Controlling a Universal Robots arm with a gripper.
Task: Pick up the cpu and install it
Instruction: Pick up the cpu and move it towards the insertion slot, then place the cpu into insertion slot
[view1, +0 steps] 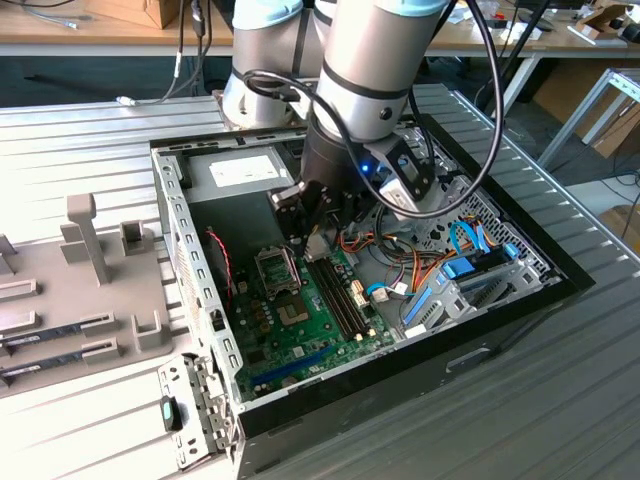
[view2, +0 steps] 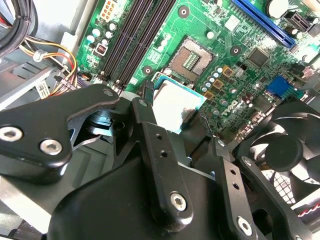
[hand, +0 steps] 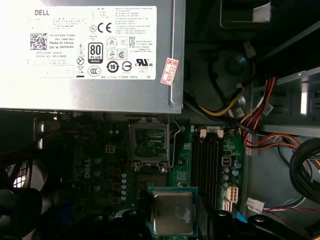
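The cpu (hand: 173, 212), a small silvery square with a thin green rim, hangs in my gripper (view2: 172, 112) above the green motherboard (view1: 320, 330) inside the open computer case (view1: 190, 270). The black fingers (view2: 150, 135) are shut on its edges, as the second wrist view shows. In the exterior view the gripper (view1: 305, 232) hovers just above and beside the metal-framed socket (view1: 277, 267). That socket (hand: 148, 142) lies a short way off the cpu in both wrist views and has no chip in it (view2: 192, 60).
A grey power-supply box (view1: 240, 172) fills the case's far corner. Black memory slots (view1: 340, 295) run beside the socket. Coloured cables (view1: 400, 270) and a drive cage (view1: 470, 290) crowd the exterior view's right. A black fan (view2: 285, 150) sits close. A grey fixture tray (view1: 80, 260) lies outside, left.
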